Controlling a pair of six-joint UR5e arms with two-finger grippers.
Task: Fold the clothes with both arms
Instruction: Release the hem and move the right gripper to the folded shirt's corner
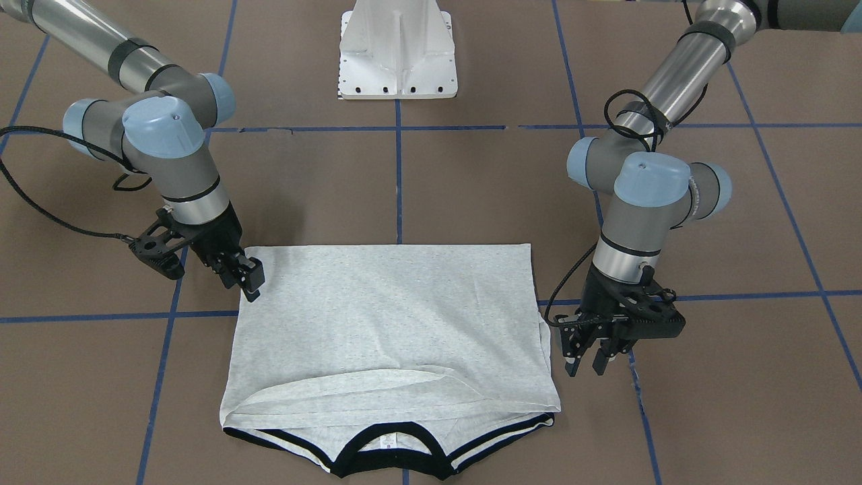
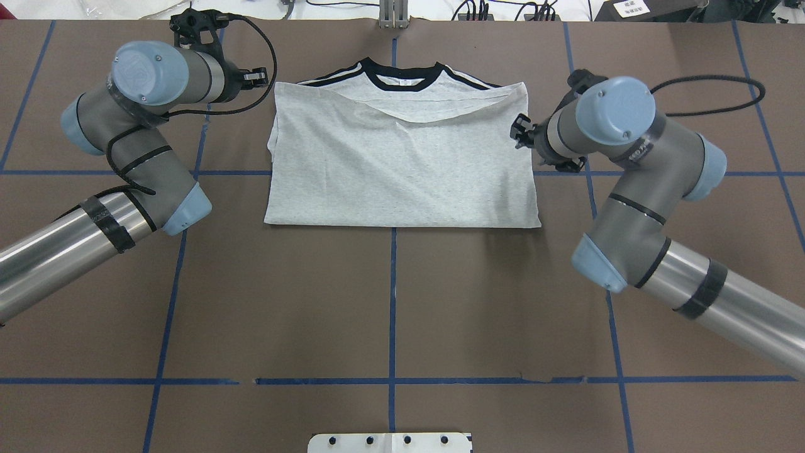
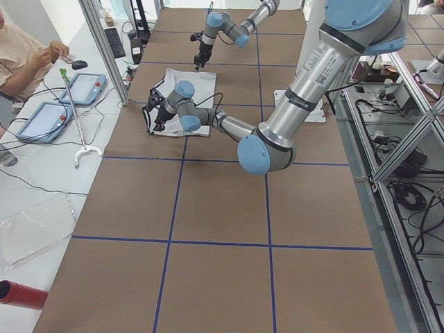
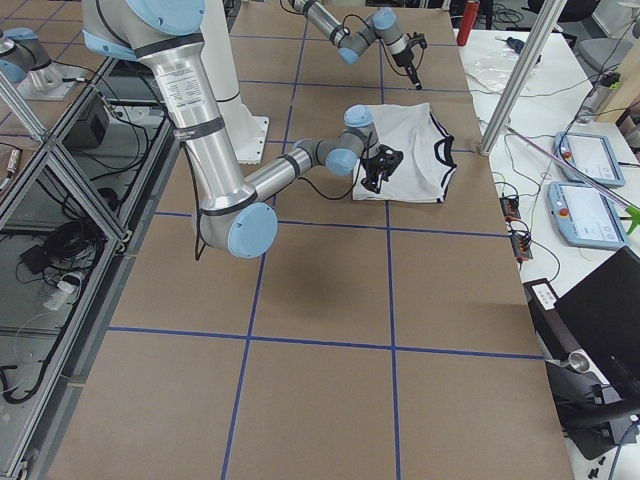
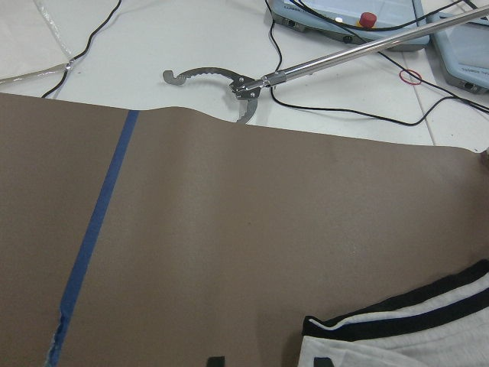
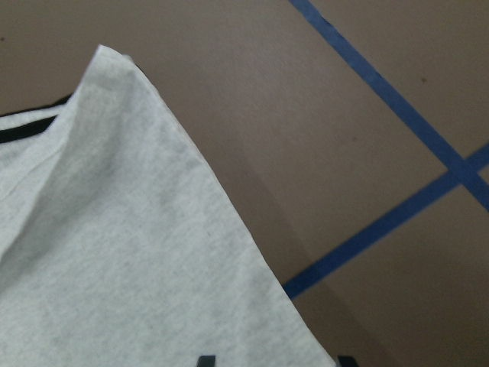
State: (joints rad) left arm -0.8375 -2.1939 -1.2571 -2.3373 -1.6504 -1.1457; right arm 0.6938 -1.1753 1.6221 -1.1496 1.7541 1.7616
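T-shirt (image 2: 402,163) — collar (image 2: 398,78) away from robot base (image 2: 390,442), long axis crosswise

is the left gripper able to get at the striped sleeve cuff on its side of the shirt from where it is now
Probably yes. The left gripper hangs open just beside the T-shirt, close to the striped cuff. Only bare table lies between them, and nothing blocks the way.

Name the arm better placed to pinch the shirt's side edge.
Probably right: the right gripper sits open over the T-shirt's edge; the left gripper hangs open beside it, off the cloth.
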